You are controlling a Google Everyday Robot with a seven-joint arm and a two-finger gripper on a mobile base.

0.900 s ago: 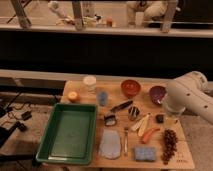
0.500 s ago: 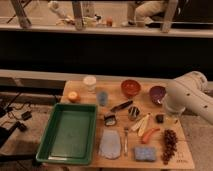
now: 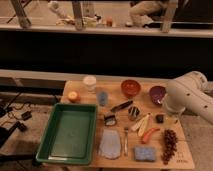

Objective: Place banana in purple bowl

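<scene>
No motion since earlier frame; gripper, hidden under white arm point(image 3: 187, 95) right of round dark-purple bowl point(image 3: 157, 93), spread wide and empty, should straddle pale forked banana point(image 3: 140, 123) front-left of bowl crosswise.

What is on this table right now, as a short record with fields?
banana: lying on the table, beside an orange-red piece
purple bowl: back right, banana not in it
orange-red bowl: left of purple bowl
green tray: front left
gripper: out of sight; only the white arm shows, at the table's right
</scene>
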